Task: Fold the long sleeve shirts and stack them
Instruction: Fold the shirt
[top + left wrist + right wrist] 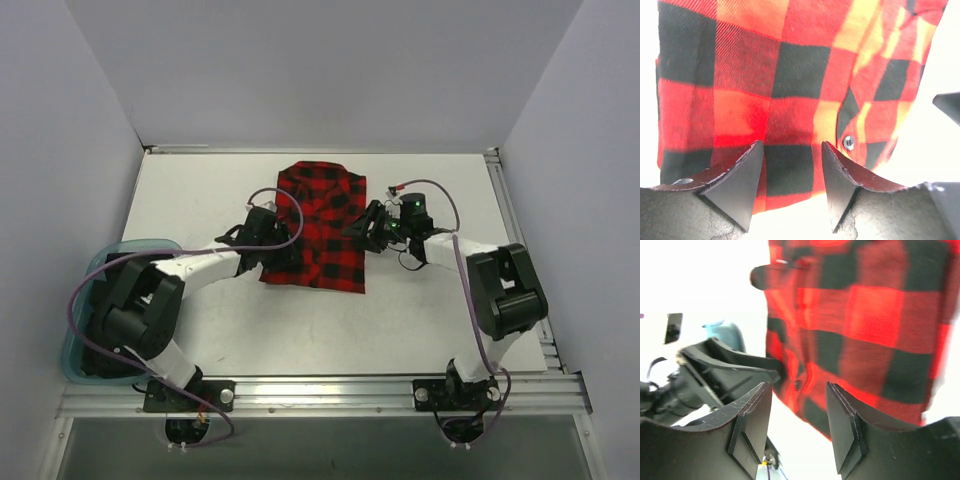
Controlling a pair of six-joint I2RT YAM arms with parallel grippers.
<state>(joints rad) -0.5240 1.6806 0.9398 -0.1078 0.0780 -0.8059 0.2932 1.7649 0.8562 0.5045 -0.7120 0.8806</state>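
A red-and-black checked flannel shirt (318,226) lies folded into a rectangle on the white table, collar at the far end. My left gripper (281,240) is open at its left edge, with the cloth (765,85) just beyond the fingers and nothing between them. My right gripper (358,230) is open at the shirt's right edge; in the right wrist view the shirt (865,325) lies ahead of its empty jaws (799,420), and the left gripper (730,370) shows across it.
A teal bin (85,310) stands on the table's left front corner beside the left arm's base. A metal rail (510,220) runs along the table's right edge and another along the front (320,390). Purple cables trail over both arms.
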